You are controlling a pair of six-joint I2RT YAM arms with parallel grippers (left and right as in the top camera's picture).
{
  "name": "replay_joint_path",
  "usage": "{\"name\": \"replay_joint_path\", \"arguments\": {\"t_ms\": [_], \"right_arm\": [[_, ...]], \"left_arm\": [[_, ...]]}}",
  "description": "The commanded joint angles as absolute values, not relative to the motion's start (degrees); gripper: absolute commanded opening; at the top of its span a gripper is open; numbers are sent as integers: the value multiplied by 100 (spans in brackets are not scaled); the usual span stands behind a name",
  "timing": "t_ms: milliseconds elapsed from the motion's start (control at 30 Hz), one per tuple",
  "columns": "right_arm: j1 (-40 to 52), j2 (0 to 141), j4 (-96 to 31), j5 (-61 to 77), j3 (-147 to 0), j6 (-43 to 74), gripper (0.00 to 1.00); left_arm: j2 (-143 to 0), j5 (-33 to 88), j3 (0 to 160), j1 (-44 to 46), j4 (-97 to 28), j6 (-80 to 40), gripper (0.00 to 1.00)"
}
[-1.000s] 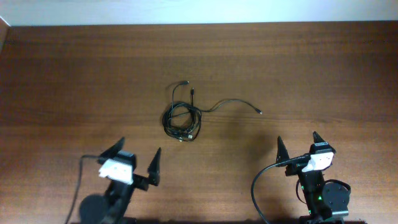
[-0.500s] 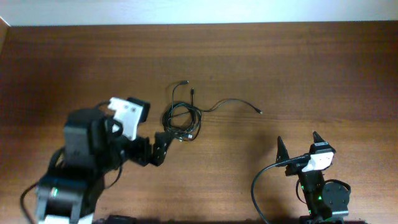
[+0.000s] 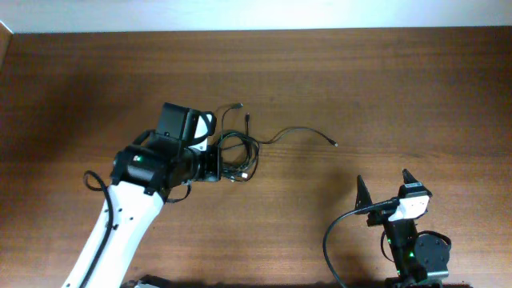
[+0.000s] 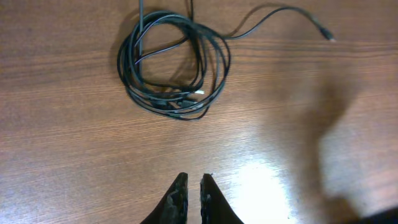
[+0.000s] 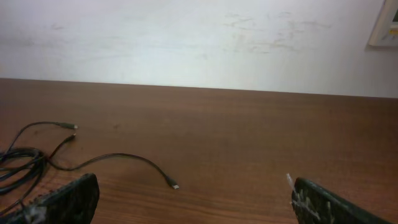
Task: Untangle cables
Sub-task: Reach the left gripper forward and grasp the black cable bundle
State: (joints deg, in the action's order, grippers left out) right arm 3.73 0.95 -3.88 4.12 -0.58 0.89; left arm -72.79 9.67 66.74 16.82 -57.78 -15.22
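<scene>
Left gripper [image 4: 192, 182]: fingers pressed almost together, nothing between them. Cables [image 4: 174, 102] lie coiled on the table [image 4: 68, 162] ahead of its tips, not touching (one loose end trails off ahead and right). Right gripper [image 5: 193, 180]: spread wide, empty; the cables sit well ahead, to its left.

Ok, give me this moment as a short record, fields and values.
table: brown wood
cables: tangled in one looped bundle mid-table, one loose end trailing right to a plug
left pincer: shut, empty, just short of the cables
right pincer: open, empty, well away from the cables
task state: not yet untangled
</scene>
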Motion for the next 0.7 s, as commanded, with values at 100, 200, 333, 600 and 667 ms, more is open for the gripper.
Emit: {"name": "replay_joint_path", "arguments": {"t_ms": [100,200,333,600,667], "right_arm": [[336,69,-419,384,-32,106,99],[336,69,-419,384,-32,106,98],[336,69,-419,384,-32,106,99],[336,69,-419,384,-32,106,99],[336,69,-419,384,-32,106,99]], "left_arm": [[-8562,591,6755,1951,-5680,-1737,41],[-9006,652,6755,1951,-5621,-1734,49],[-9032,521,6755,1944,-5168,-1734,51],[-9498,172,6755,1946,-4998,-1737,55],[-9590,169,6755,1946,-4998,-1734,56]]}}
